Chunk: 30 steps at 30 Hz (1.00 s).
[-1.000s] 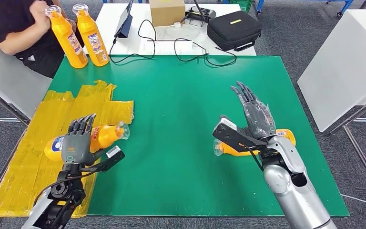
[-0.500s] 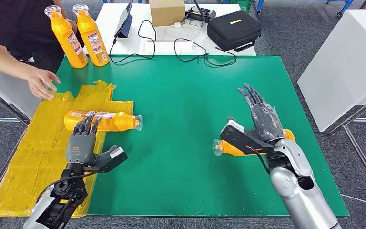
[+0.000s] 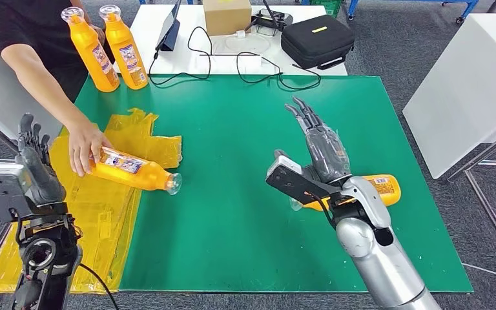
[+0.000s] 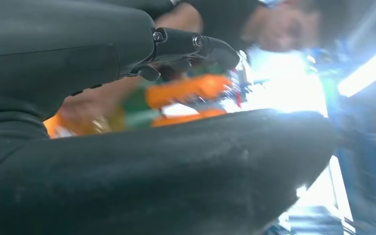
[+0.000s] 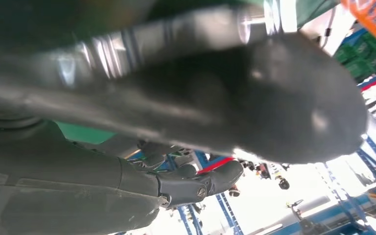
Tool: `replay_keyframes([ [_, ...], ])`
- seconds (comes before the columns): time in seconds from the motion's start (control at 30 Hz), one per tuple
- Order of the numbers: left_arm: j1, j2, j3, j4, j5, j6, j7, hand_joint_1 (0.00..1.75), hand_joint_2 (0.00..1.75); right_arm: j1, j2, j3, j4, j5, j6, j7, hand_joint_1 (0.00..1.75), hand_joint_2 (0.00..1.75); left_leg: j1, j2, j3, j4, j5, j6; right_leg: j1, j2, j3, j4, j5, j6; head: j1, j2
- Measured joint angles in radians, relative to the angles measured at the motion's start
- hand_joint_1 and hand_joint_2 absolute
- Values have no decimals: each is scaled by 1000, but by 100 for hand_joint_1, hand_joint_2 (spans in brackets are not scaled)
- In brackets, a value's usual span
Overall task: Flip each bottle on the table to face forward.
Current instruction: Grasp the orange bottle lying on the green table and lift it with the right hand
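1. Bottles first: two orange plastic juice bottles w/ clear caps standing upright (image 3: 106,48) at far left corner of green table mat (image 3: 245,129); need no flipping by the look of it.
2. Lying on crinkled yellow plastic sheet (image 3: 135,139): third orange bottle on its side (image 3: 129,170), clear cap pointing toward table centre, person's hand (image 3: 85,147) resting on its base end.
3. Lying on green mat at right: fourth orange bottle on its side (image 3: 378,188), mostly hidden behind right hand (image 3: 323,152).
4. Hovering above that bottle w/ right hand, fingers straight and spread, holding nothing; touching bottle or not, can't tell.
5. Raising left hand (image 3: 35,168) off left table edge, well apart from sheet bottle, fingers upright and apart, holding nothing.
6. Judging step in hand: holding right hand open above fourth bottle, not reaching for it.
7. Turning it well would mean: lowering palm over bottle's mid-body, not the cap; closing fingers round the barrel evenly so it isn't rolling away; turning slow until label is facing front.
8. Keeping left hand back while person's hand is on sheet bottle.
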Motion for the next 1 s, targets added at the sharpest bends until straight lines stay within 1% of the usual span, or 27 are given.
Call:
replay_keyframes([
  [0.1,14,-13,0,-81,64,-53,6,0,0,-8,12,9,6,-13,6,-6,0,0,-1,0,0,0,0,0,-1,-1,0,0,0,0,0,0],
  [0.17,25,-23,1,-124,122,-116,19,0,0,-15,19,18,9,-32,15,-9,0,87,-1,-1,0,0,0,0,0,-2,0,0,0,0,0,0],
  [0.23,34,-35,0,-162,146,-163,38,0,0,-22,27,27,11,-43,25,-6,0,175,0,-1,0,0,0,0,0,-2,0,0,0,0,0,0],
  [0.3,39,-47,0,-193,147,-187,56,0,0,-27,32,35,10,-45,35,8,0,175,0,-1,0,0,0,0,0,-1,-1,0,0,0,0,0],
  [0.37,40,-59,-5,-218,151,-207,73,0,87,-26,27,37,0,-41,48,30,0,175,0,-1,0,0,0,0,0,-2,-1,0,0,0,0,0],
  [0.43,40,-66,-23,-235,159,-221,86,0,175,-11,6,25,-34,-29,74,48,0,175,0,-3,1,0,0,0,0,-3,-1,-1,0,0,0,0],
  [0.5,43,-65,-51,-241,173,-232,85,0,175,22,-31,-7,-81,-10,104,53,0,175,-1,-5,0,0,0,1,-1,-4,0,-1,0,0,0,0],
  [0.57,49,-59,-80,-239,190,-240,67,0,175,64,-72,-52,-122,4,122,47,0,175,-2,-6,0,0,0,1,-2,-4,0,-1,0,0,0,0],
  [0.67,57,-47,-108,-227,205,-243,40,0,175,114,-124,-111,-162,13,132,35,0,175,-3,-5,0,0,0,1,-3,-3,0,-1,0,1,0,0],
  [0.77,57,-30,-134,-209,235,-249,29,0,175,160,-172,-147,-194,48,146,44,0,175,-4,-5,0,0,-1,1,-3,-3,-1,-2,0,1,-1,0],
  [0.93,54,-2,-168,-174,271,-237,15,0,175,242,-293,-209,-214,78,187,48,0,175,-3,-6,0,0,-1,1,-3,-4,0,-2,0,1,0,0],
  [1.0,51,5,-178,-165,275,-233,12,0,175,262,-333,-231,-214,77,193,42,0,175,-4,-5,-1,0,-1,1,-4,-4,0,-2,0,1,0,0],
])
